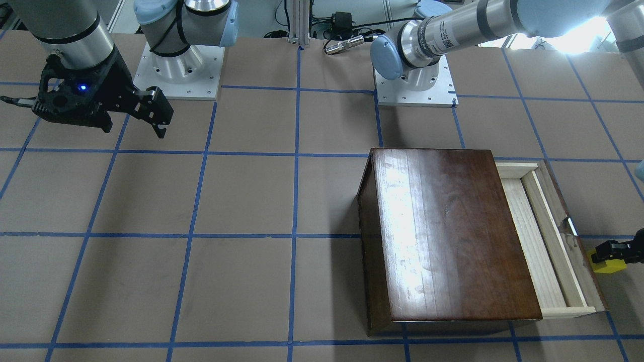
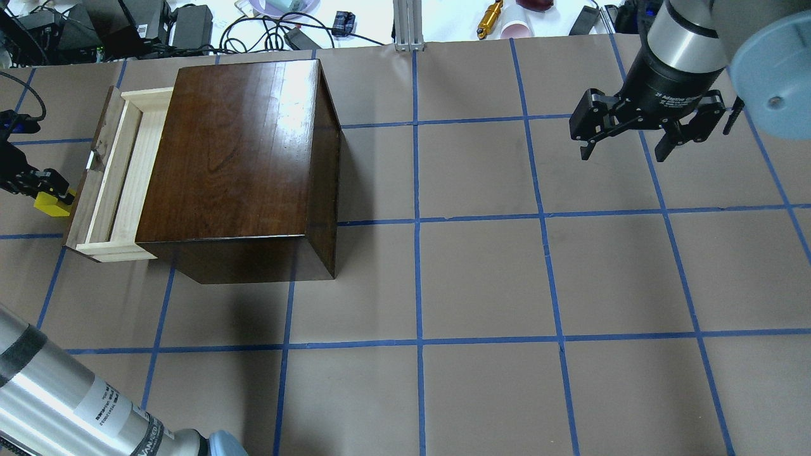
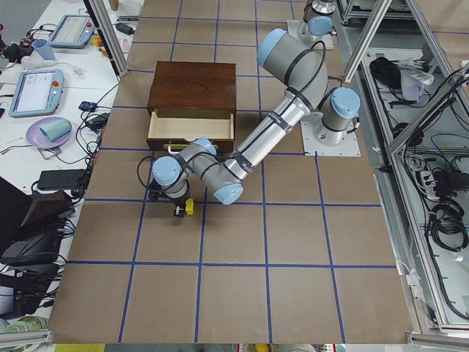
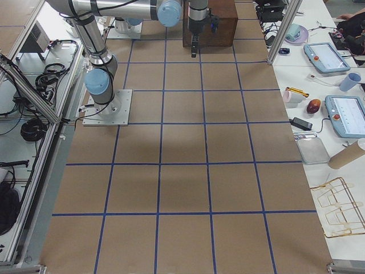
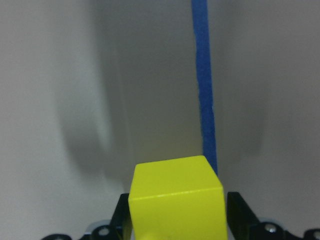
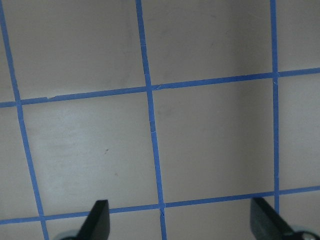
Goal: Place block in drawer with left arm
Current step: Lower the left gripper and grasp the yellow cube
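The small yellow block (image 5: 175,195) sits between the black fingers of my left gripper (image 5: 175,222), which is closing on it. The block (image 2: 52,204) is just outside the drawer's dark front panel, close to the table; it also shows at the right edge of the front-facing view (image 1: 610,254). The pale wood drawer (image 2: 130,171) stands pulled out of the dark-brown box (image 2: 241,158) and nothing lies in it (image 1: 528,236). My right gripper (image 2: 624,152) is open and empty, hovering far from the box.
The brown table carries a grid of blue tape lines (image 6: 152,130). Both arm bases (image 1: 415,80) stand on white plates at the robot's side. Cables and small items (image 2: 266,25) lie beyond the far table edge.
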### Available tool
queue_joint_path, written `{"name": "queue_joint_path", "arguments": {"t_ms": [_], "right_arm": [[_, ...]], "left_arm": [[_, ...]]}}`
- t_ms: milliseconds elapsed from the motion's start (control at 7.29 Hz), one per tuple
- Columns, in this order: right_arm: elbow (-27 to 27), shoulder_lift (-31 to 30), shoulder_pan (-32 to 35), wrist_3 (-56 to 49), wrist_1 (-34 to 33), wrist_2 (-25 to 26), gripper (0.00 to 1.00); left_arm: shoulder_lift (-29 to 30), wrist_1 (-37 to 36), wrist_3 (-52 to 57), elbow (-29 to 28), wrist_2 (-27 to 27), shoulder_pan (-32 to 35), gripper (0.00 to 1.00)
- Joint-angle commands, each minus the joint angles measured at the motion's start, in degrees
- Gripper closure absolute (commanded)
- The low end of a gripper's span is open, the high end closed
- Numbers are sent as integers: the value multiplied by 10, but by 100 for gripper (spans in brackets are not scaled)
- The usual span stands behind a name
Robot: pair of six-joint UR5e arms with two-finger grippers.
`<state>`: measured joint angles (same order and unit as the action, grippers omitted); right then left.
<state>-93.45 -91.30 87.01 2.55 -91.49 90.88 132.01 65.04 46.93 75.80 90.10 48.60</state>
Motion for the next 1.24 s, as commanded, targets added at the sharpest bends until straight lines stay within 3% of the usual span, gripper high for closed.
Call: {"name": "queue_joint_path", "arguments": {"t_ms": [0,686,1098], "right_arm": [[0,0,0,0,0,1,0],[0,0,0,0,0,1,0],[0,0,0,0,0,0,0]], "left_arm": [[0,0,0,-3,4,0,50],[-41,11,0,4,3,-1,51],[-113,84,-2,7,2,3,51]]}}
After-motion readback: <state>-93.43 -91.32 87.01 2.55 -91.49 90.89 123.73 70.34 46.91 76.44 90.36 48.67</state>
